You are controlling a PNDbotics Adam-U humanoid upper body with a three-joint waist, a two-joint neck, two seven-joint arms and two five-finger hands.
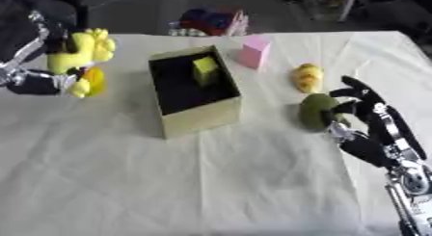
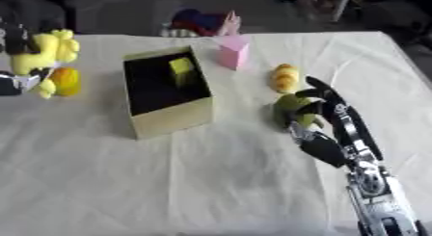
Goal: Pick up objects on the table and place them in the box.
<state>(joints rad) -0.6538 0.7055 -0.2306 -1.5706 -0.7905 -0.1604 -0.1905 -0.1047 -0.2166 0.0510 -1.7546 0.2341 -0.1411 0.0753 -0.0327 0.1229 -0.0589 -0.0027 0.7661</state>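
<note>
Green fruit (image 1: 317, 111) right of box (image 1: 195, 119), near right hand (image 1: 364, 113) w/ fingers clear of it; box lies leftward. Left hand (image 1: 49, 76), left of box, clutching yellow toy (image 1: 82, 52).

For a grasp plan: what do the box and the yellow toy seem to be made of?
The box looks like matte cardboard: flat tan walls, sharp folded edges. The yellow toy, held in the left robot hand, looks like soft plush: rounded, dull, lumpy, though this is uncertain.
</note>
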